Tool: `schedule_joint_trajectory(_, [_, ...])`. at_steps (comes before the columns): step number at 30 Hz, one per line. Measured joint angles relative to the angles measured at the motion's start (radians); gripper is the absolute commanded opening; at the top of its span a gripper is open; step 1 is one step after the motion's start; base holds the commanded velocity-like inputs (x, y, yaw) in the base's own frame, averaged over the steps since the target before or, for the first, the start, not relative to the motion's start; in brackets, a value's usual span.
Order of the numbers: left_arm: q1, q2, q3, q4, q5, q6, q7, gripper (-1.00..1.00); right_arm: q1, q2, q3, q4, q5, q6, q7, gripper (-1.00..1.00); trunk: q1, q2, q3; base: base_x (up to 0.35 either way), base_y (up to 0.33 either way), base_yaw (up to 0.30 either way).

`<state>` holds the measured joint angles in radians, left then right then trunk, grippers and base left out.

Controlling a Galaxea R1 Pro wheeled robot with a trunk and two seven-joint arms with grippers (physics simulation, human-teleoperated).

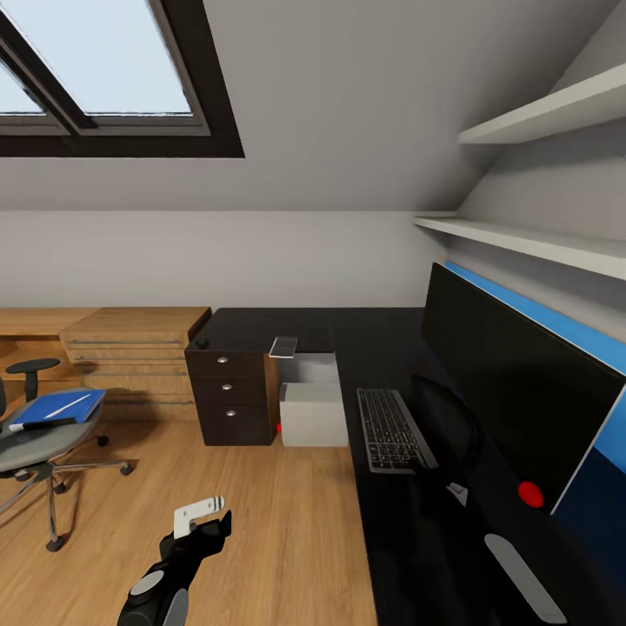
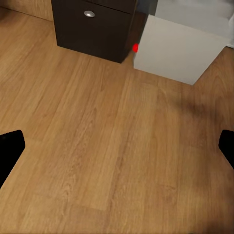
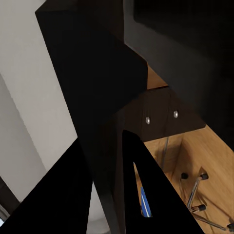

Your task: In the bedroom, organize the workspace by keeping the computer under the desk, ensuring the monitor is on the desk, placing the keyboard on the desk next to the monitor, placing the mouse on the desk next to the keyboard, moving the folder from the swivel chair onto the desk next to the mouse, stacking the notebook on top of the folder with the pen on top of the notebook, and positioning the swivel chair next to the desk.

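The blue folder (image 1: 59, 407) is lying on the seat of the swivel chair (image 1: 35, 448), well apart from the black surface (image 1: 409, 530), with a slim white pen (image 1: 65, 405) resting across it. Over that surface the keyboard (image 1: 393, 429) is at your right end effector in front of the monitor (image 1: 513, 391), the computer (image 1: 311, 409) is tucked beneath, and the mouse (image 1: 203, 342) is waiting near the far corner. By the look of it, you are in the middle of placing the keyboard, the folder move not yet begun. Your left end effector (image 1: 205, 515) is hanging over bare floor (image 1: 261, 522), fingers (image 2: 10, 151) spread wide and holding nothing. Of your right end effector (image 3: 105, 204), I cannot tell spread from closed. Next, you will probably need to turn toward the chair, reach in low and grip the folder flat.
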<state>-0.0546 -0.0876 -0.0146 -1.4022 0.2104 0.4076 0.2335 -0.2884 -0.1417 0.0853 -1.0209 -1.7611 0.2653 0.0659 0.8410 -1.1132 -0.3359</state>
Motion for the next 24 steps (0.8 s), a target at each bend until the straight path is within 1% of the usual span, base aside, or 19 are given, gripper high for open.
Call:
schedule_joint_trajectory(5, [0.0,0.0,0.0,0.0,0.0,0.0,0.0,1.0,-0.001,0.003,0.0,0.001,0.002,0.0,-0.005,-1.0,0.0,0.0,0.0,0.0,0.0,0.0])
schedule_joint_trajectory(10, [0.0,0.0,-0.001,0.0,0.0,0.0,0.0,1.0,-0.004,0.009,0.002,0.004,0.02,0.0,-0.006,-1.0,0.0,0.0,0.0,0.0,0.0,0.0])
schedule_joint_trajectory(17, [0.0,0.0,-0.001,0.0,0.0,0.0,0.0,1.0,-0.024,0.014,0.002,0.027,0.051,0.003,-0.003,-1.0,0.0,0.0,0.0,0.0,0.0,0.0])
schedule_joint_trajectory(24, [0.0,0.0,-0.001,0.0,0.0,0.0,0.0,1.0,-0.025,0.018,0.002,0.026,0.052,0.001,0.0,-1.0,0.0,0.0,0.0,0.0,0.0,0.0])
